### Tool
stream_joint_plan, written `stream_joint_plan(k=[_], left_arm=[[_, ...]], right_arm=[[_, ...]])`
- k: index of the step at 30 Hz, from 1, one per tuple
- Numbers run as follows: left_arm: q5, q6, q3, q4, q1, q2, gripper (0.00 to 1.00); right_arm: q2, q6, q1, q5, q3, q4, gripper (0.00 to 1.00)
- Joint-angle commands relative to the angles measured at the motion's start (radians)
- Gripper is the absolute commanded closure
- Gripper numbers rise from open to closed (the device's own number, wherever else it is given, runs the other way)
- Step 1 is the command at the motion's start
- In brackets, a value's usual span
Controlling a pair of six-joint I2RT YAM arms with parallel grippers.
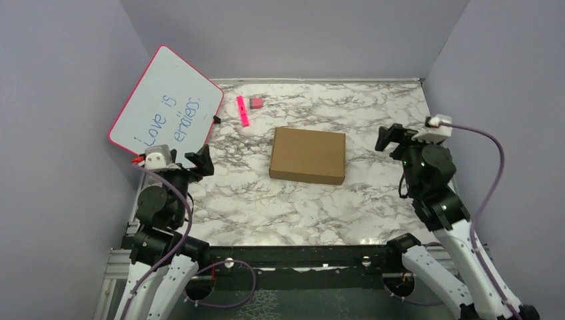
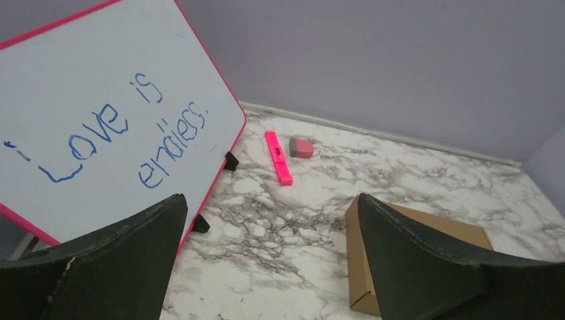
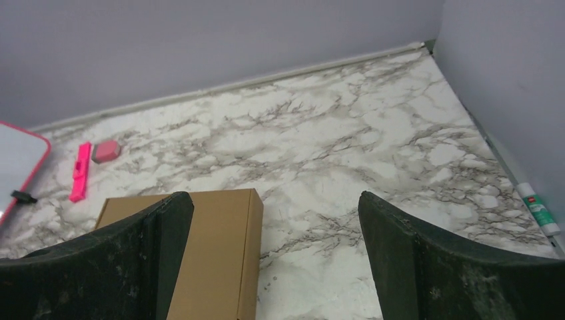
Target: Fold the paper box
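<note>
RISKS, near to far. My left pincer (image 1: 200, 160), lower left of the top view, sits close beside the whiteboard (image 1: 166, 100); a careless swing could topple it. The box (image 1: 308, 155) looks light, I judge: 1 finger pressing a lid edge might shove it back into the marker (image 1: 242, 111) and eraser (image 1: 256, 103) instead of seating a flap. Any flap not fully tucked could spring open.

COUNT, near to far.
- 2 pincers: left, and right pincer (image 3: 274, 200); both spread wide, empty, apart from the box.
- 1 table (image 1: 266, 207).
- 1 box, flat at frame centre, apparently closed.
- 1 marker, 1 eraser, upper centre.
- 1 whiteboard, upper left.
</note>
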Motion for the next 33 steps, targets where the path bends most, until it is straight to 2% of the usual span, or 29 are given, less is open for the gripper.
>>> stream_joint_plan(k=[1,6,11,13,19,25,33], left_arm=[[-0.002,-0.037,0.037,-0.041,-0.003,-0.113,0.01],[0.008,-0.047,0.022,-0.049,-0.003,-0.223,0.01],[-0.001,-0.057,-0.025,-0.047,-0.003,-0.324,0.01],[-0.031,-0.062,-0.042,-0.055,-0.003,-0.328,0.01],[-0.069,-0.082,-0.062,-0.068,0.0,-0.309,0.01],[-0.038,-0.075,-0.062,-0.048,0.042,-0.319,0.01],[-0.024,-0.065,-0.064,-0.038,0.045,-0.322,0.01]], right_arm=[[-0.244,0.008,0.001,0.099,-0.053,-0.066,0.0],[-0.445,-0.064,0.002,0.037,-0.104,-0.088,0.0],[-0.551,-0.08,0.002,0.038,-0.165,-0.077,0.0],[-0.565,-0.071,0.001,0.055,-0.177,-0.074,0.0],[-0.593,-0.108,0.001,-0.027,-0.218,-0.038,0.0],[-0.606,-0.123,0.002,-0.085,-0.218,-0.031,0.0],[-0.604,-0.131,0.002,-0.104,-0.222,-0.034,0.0]])
